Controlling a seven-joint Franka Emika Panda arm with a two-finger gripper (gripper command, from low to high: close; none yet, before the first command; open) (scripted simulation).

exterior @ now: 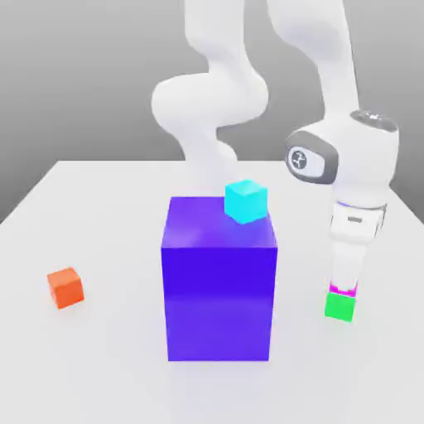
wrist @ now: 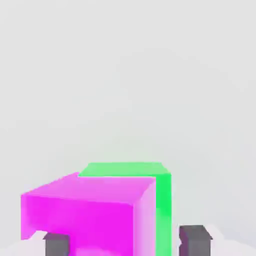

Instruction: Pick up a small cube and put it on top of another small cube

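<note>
The small magenta cube rests on top of the small green cube on the white table, at the exterior view's right. My gripper points straight down over the pair, its fingertips level with the magenta cube. In the hand view the magenta cube sits on the green cube, turned a little and shifted off to one side. One dark fingertip stands apart from the magenta cube's side, with green showing in the gap. The other fingertip overlaps the magenta face. The gripper is open.
A big blue-purple block stands mid-table, close to the stack on the exterior view's left, with a cyan small cube on its top back corner. An orange-red small cube lies far to the left.
</note>
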